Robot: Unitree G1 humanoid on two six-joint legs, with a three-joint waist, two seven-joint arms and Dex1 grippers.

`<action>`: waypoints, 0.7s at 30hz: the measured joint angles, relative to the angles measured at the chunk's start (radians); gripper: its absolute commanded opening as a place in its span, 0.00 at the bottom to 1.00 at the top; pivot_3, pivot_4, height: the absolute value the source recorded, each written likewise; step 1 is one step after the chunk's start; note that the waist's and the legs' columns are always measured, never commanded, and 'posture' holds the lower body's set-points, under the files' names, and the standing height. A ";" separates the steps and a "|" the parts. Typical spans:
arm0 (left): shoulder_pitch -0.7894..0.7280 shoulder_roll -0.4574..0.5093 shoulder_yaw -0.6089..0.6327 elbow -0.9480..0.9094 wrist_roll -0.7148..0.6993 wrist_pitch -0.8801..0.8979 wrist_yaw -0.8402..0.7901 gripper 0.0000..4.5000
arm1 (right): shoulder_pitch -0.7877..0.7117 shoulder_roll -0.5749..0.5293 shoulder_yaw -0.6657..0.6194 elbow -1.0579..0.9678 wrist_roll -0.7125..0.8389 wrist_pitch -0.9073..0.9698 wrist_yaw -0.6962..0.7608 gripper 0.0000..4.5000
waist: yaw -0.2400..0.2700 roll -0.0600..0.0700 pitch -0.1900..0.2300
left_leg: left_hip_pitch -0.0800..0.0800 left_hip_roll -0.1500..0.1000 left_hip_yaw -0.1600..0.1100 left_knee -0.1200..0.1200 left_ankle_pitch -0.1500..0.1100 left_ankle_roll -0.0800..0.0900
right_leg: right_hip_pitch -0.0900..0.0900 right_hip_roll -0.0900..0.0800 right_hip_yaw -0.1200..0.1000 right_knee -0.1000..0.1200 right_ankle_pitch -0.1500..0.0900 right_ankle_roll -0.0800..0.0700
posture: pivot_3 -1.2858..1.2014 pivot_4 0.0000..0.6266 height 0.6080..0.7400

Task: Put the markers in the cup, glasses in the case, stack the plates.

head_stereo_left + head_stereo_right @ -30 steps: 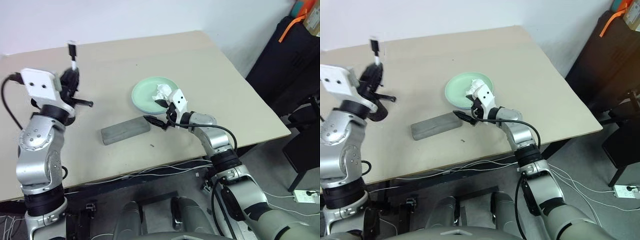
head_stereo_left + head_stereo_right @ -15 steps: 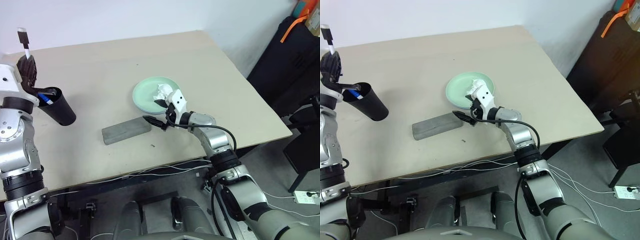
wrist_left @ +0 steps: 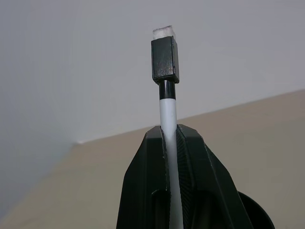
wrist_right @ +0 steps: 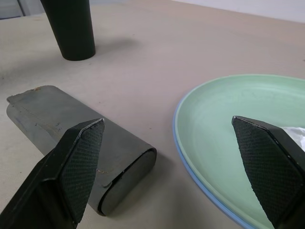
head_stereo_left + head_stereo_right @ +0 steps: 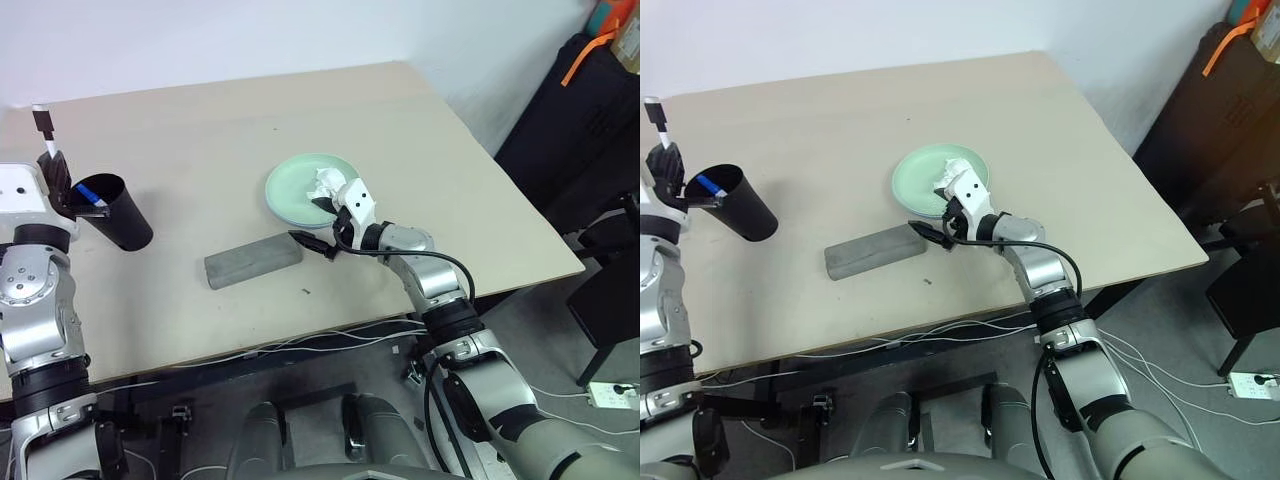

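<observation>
My left gripper (image 3: 169, 136) is shut on the thin black-capped marker (image 3: 165, 62), holding it upright just left of the black cup (image 5: 118, 212). The blue-capped marker (image 5: 90, 192) leans inside that cup. The grey case (image 5: 253, 262) lies shut mid-table. The mint green plate (image 4: 238, 119) rests on the light blue plate (image 4: 189, 164), whose rim peeks out below. My right gripper (image 4: 174, 148) hovers open between the case's end and the plates' rim, with nothing between its fingers. The glasses are out of view.
A crumpled white tissue (image 5: 325, 182) lies in the green plate. The tan table (image 5: 400, 130) ends close behind my right arm. A dark chair and bag (image 5: 590, 120) stand off the right edge, and cables run on the floor.
My left gripper has swung left and slightly down with the black-capped marker, uncovering the cup it had been in front of. The right arm has not moved.
</observation>
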 measured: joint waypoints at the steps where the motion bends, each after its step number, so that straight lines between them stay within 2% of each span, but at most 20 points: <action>1: 0.000 -0.001 0.000 0.011 0.000 -0.008 0.001 0.01 | 0.000 0.000 0.000 0.000 0.000 0.000 0.001 1.00 | 0.000 0.000 0.000 | 0.000 0.000 0.000 0.000 0.000 0.000 | 0.000 0.000 0.000 0.000 0.000 0.000 | 0.52 0.24 0.95; 14: 0.000 -0.050 -0.014 0.125 -0.010 -0.074 0.003 0.01 | -0.001 -0.020 0.002 0.007 -0.012 -0.013 0.013 1.00 | 0.000 0.000 0.000 | 0.000 0.000 0.000 0.000 0.000 0.000 | 0.000 0.000 0.000 0.000 0.000 0.000 | 0.52 0.24 0.95; 21: 0.000 -0.052 -0.021 0.129 -0.014 -0.078 0.002 0.53 | -0.001 -0.028 0.003 0.007 -0.013 -0.013 0.015 1.00 | -0.001 0.000 0.000 | 0.000 0.000 0.000 0.000 0.000 0.000 | 0.000 0.000 0.000 0.000 0.000 0.000 | 0.52 0.24 0.95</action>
